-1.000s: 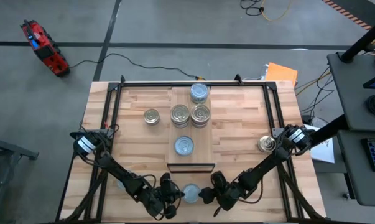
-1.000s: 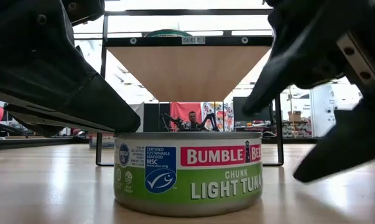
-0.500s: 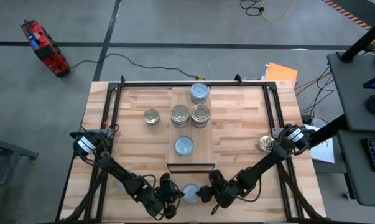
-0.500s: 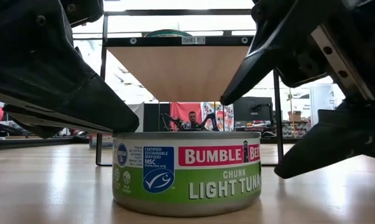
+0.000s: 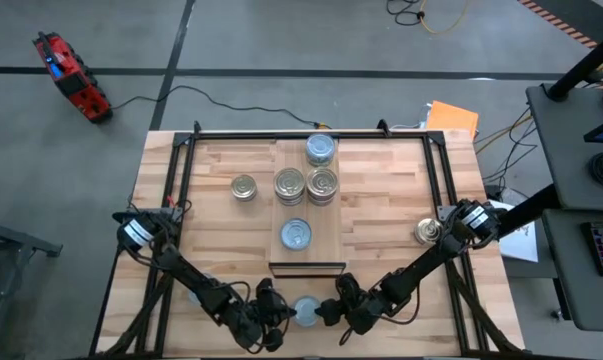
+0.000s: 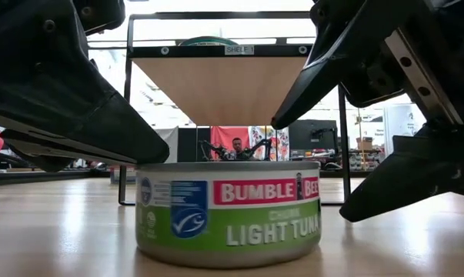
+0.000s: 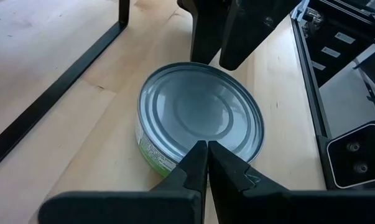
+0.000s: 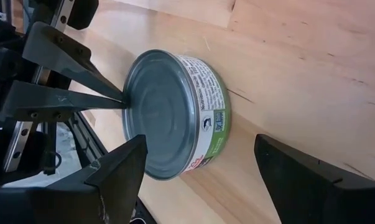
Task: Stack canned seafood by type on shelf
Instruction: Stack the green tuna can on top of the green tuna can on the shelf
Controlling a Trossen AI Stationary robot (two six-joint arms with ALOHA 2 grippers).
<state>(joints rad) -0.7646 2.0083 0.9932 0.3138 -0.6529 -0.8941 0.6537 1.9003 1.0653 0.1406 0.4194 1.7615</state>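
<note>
- A pale-topped tuna tin (image 5: 307,309) sits on the table at the near edge, just in front of the shelf (image 5: 331,237).
- The right claw (image 8: 196,171) is beside it, jaws wide, gripping nothing.
- The left claw (image 7: 206,163) (fingers pressed together) touches the tin's rim.
- Risk: that push could slide the tin, so 1 closing jaw misses.

Reads "BUMBLE BEE" and "LIGHT TUNA" on the short round metal tin with green label (image 6: 228,213). Reads "SHELF" on the small white tag (image 6: 239,49) up on the dark shelf edge (image 6: 178,51).

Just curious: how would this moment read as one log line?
left hand: shut, tip at tuna can | right hand: open, beside can | shelf: four cans
</note>
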